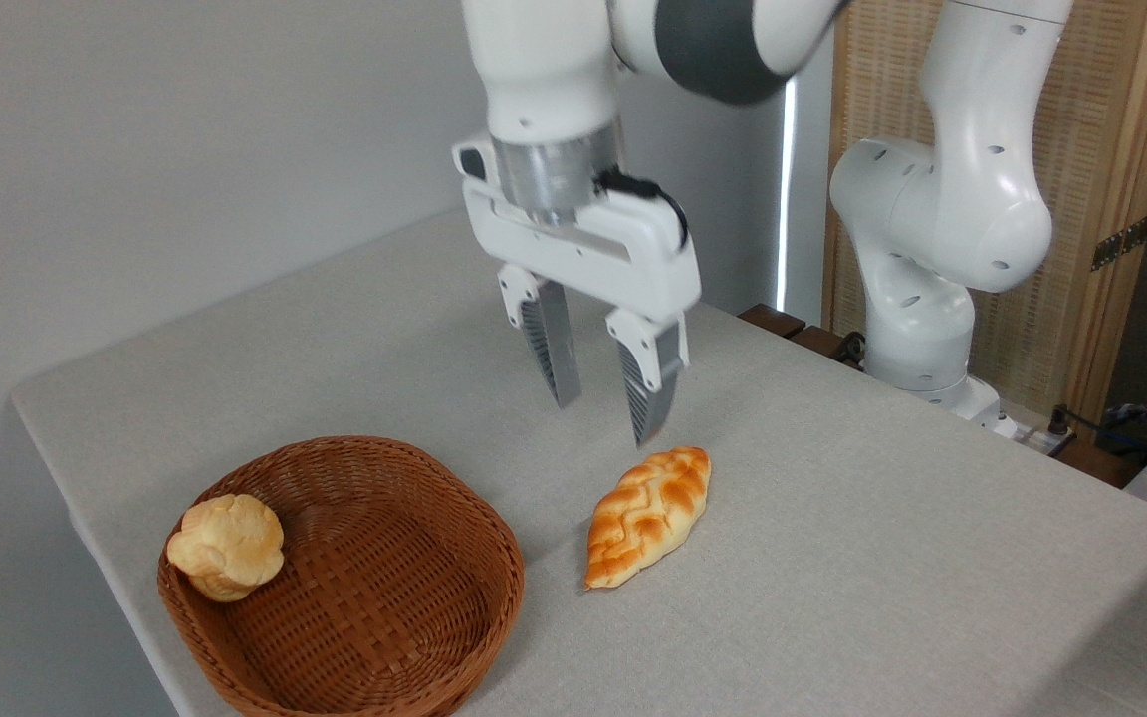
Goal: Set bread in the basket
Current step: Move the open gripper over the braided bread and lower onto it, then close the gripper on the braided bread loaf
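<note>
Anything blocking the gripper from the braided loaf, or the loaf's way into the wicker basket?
Nothing visible. The open gripper hangs above the golden braided loaf with clear air between. Bare tablecloth separates it from the reddish-brown wicker basket; a pale round bun sits at its left rim.

No readable text, labels or numbers anywhere.

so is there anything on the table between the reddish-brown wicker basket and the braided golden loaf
Nothing: in the camera view only bare grey tablecloth separates the reddish-brown wicker basket from the braided golden loaf. The open gripper hangs above, not between them.
</note>
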Tool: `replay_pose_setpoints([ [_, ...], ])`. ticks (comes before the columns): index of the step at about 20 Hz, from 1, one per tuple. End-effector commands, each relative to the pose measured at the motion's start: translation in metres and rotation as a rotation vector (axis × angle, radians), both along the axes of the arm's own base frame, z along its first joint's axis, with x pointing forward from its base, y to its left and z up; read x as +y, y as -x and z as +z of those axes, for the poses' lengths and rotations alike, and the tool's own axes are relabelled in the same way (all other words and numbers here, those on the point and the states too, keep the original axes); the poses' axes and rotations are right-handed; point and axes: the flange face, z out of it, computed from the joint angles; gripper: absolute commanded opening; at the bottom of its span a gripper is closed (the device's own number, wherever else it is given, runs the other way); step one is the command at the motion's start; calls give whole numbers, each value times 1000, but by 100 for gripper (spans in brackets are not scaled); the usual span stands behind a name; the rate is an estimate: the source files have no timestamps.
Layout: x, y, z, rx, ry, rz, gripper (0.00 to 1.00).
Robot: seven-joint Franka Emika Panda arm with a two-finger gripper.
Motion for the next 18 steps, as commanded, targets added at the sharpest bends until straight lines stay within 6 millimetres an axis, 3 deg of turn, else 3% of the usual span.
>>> replay_pose_setpoints([
  [1,4,16,-34,-49,5,-17,100],
  [8,5,20,-70,-68,-23,-39,100],
  [18,4,20,-99,-23,-63,-95,100],
])
